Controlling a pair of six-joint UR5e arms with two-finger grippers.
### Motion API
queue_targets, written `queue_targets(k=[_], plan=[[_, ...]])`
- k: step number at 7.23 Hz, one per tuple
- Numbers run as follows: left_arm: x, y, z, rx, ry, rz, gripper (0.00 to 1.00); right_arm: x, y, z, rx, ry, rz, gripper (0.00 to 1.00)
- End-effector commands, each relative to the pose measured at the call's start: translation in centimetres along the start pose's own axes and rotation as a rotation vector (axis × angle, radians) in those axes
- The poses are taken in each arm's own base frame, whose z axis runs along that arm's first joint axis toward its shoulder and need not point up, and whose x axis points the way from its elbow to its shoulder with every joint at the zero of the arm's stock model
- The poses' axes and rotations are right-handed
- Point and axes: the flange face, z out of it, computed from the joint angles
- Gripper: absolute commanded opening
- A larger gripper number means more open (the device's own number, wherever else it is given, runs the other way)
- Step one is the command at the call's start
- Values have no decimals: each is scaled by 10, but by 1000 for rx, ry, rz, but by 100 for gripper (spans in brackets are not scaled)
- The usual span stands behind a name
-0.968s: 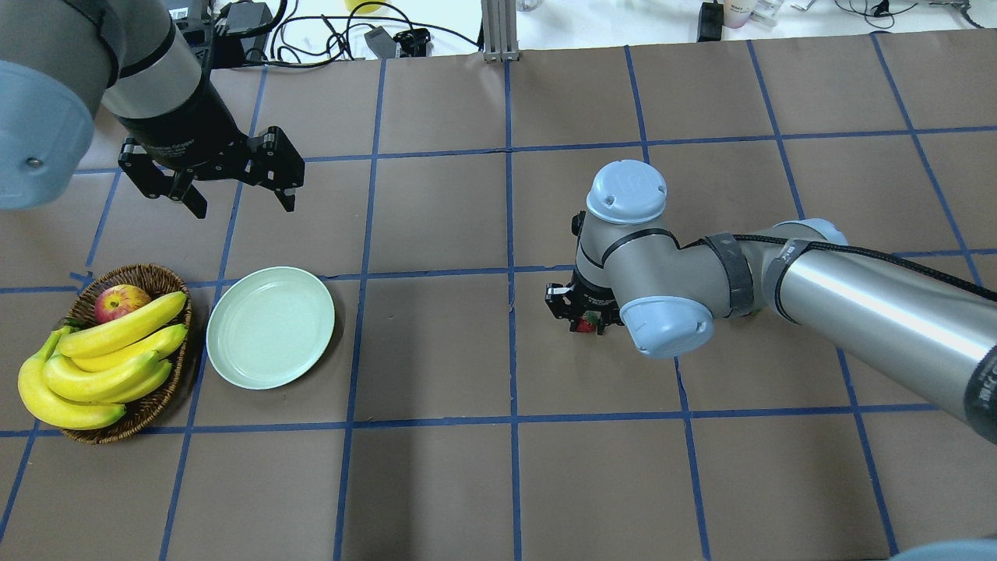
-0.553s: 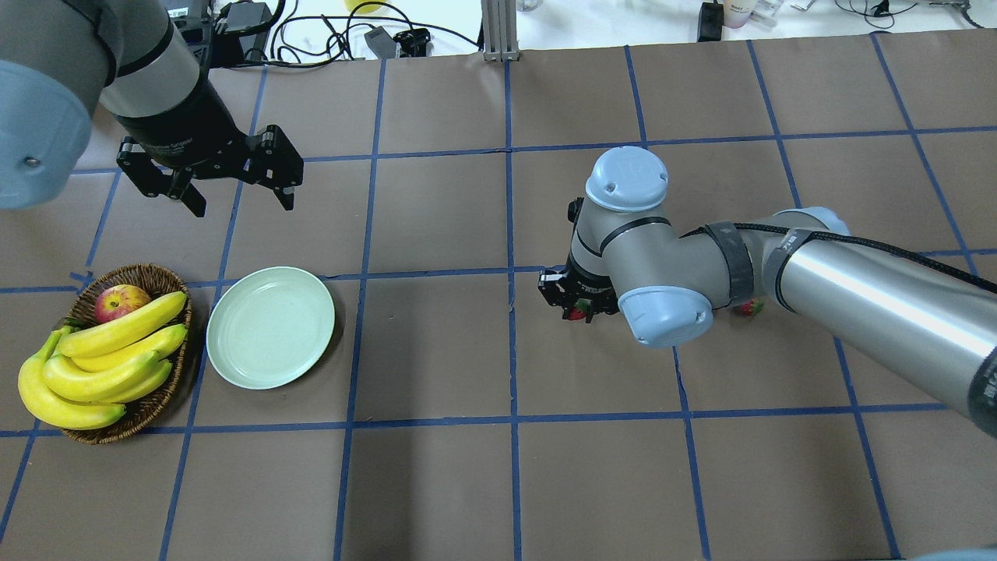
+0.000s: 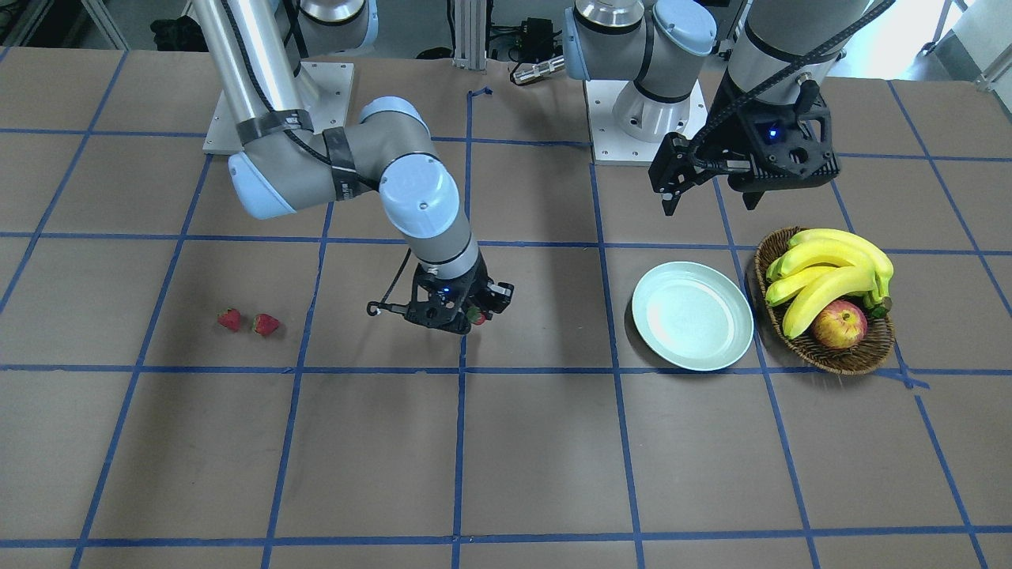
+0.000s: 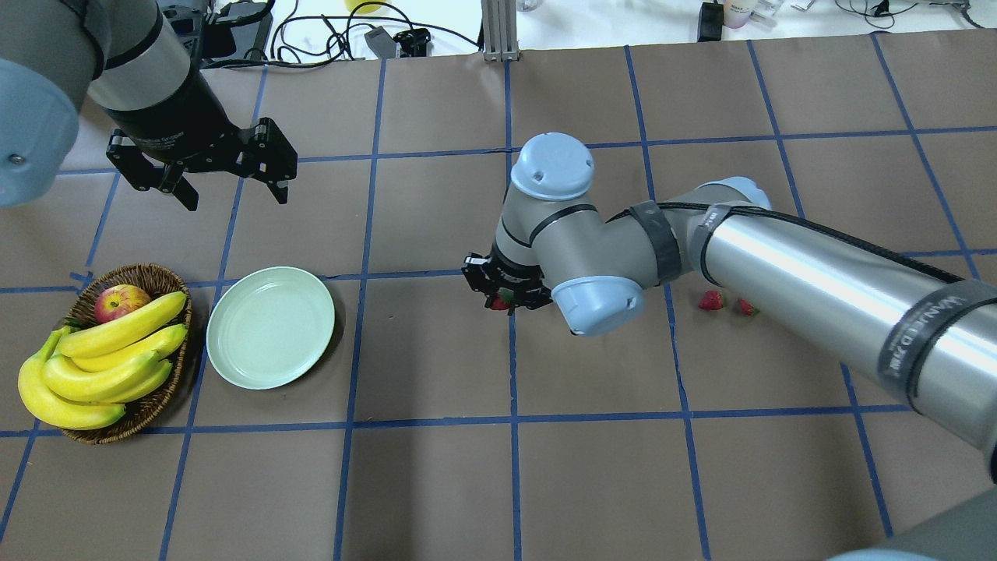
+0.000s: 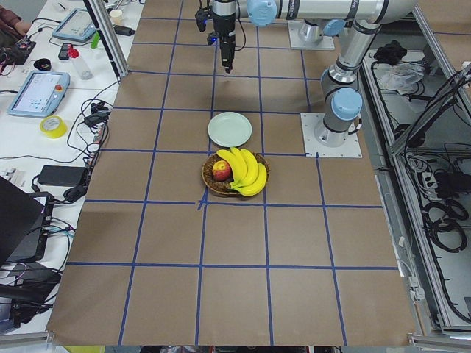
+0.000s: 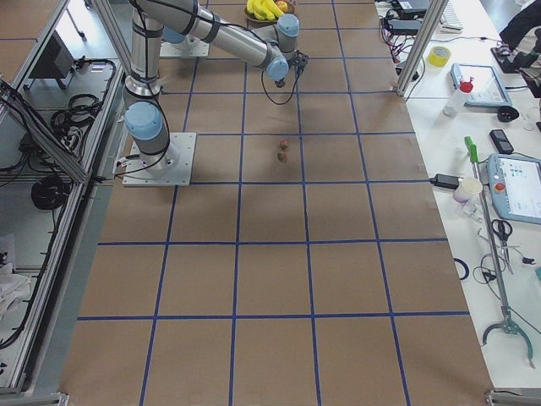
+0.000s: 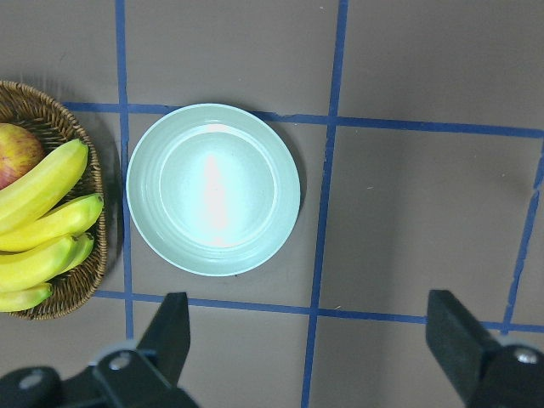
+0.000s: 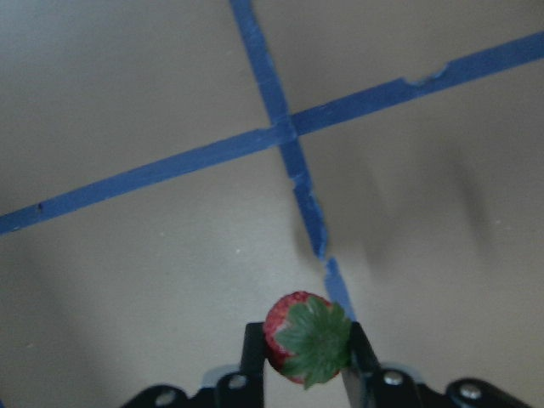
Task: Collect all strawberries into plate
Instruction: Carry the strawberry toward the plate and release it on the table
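Overhead exterior: the left gripper [image 4: 236, 199] hangs wide open and empty near the bare plate [image 4: 270, 327], while the right gripper [image 4: 505, 294], clamped on one strawberry [image 4: 500, 300], has swung leftward toward it. Two strawberries [image 4: 709, 300] wait on the tabletop [image 4: 436, 483] behind; the first delivery looks under way.

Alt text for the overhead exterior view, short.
The right gripper holds one strawberry over the brown gridded table; two more strawberries lie to its right. The bare plate sits far left beside a basket of bananas, with the open left gripper hovering beyond it.
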Motion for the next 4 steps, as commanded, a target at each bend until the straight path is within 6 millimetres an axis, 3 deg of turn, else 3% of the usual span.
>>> queue_targets(k=[1, 2, 3, 4], plan=[[0, 1, 1, -6, -2, 0, 100, -43, 8, 24, 6, 14, -11, 13], [-1, 3, 5, -20, -16, 1, 100, -42, 8, 25, 3, 21, -10, 55], [-7, 2, 6, -19, -78, 2, 100, -41, 9, 25, -6, 30, 11, 65], [-9, 2, 7, -19, -99, 5, 100, -40, 11, 21, -11, 38, 14, 100]])
